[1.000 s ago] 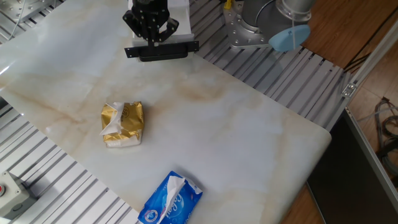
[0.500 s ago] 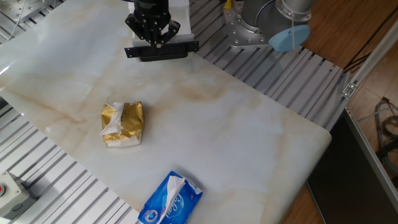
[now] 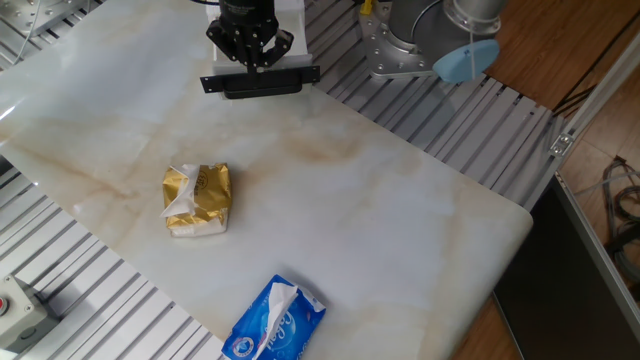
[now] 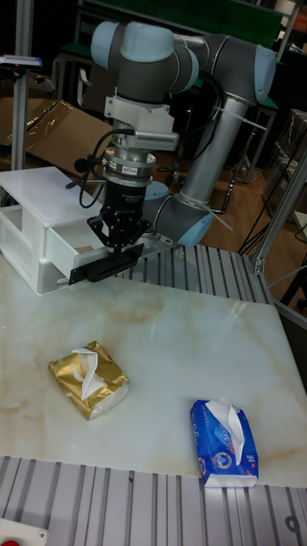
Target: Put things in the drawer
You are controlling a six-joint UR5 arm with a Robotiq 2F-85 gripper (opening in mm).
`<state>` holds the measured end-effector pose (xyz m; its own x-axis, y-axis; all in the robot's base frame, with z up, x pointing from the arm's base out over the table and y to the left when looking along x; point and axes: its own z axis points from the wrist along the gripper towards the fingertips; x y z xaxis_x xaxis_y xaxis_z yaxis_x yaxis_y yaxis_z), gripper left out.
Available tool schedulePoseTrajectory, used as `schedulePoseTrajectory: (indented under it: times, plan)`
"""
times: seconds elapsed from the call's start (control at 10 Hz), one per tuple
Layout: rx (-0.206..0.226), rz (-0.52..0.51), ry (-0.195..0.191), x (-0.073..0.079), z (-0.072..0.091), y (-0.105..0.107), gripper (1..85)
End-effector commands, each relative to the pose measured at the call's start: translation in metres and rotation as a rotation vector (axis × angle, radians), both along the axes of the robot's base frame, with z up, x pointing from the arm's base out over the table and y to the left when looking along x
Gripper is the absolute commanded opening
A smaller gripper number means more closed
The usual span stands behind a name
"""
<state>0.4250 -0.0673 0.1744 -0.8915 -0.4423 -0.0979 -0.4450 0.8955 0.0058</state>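
The white drawer [image 4: 38,223] stands at the table's back left, pulled open, and its black front [image 3: 262,83] juts toward the table. A small tan cube [image 4: 84,248] lies inside the open tray, left of the fingers. In the fixed view the arm hides the cube. My gripper [image 4: 119,246] hangs over the open tray just behind the black front [image 4: 102,266]. Seen in the fixed view, my gripper [image 3: 250,62] has its fingers converging to a point, and nothing shows between them.
A gold foil packet [image 3: 198,199] lies mid-left on the marble tabletop [image 3: 380,220]. A blue-and-white tissue pack [image 3: 275,320] sits at the front edge. The arm's base [image 3: 400,40] stands behind the table to the right. Ribbed metal rails [image 3: 80,280] border the table.
My gripper has shifted slightly down and to the right over the drawer. The drawer front, both packets and everything else on the table stay where they were.
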Motion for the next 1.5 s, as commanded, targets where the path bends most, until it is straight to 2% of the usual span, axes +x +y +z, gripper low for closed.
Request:
schedulePoseTrajectory:
  times: [0.0,0.5,0.9,1.4]
  plan:
    - [-0.003,0.004,0.013,-0.005,0.001,-0.004,1.0]
    - [-0.014,0.021,0.02,-0.014,0.001,-0.021,1.0]
    - [-0.016,0.011,0.037,-0.021,0.005,-0.024,1.0]
    - [-0.013,0.009,0.038,-0.033,0.012,-0.034,1.0]
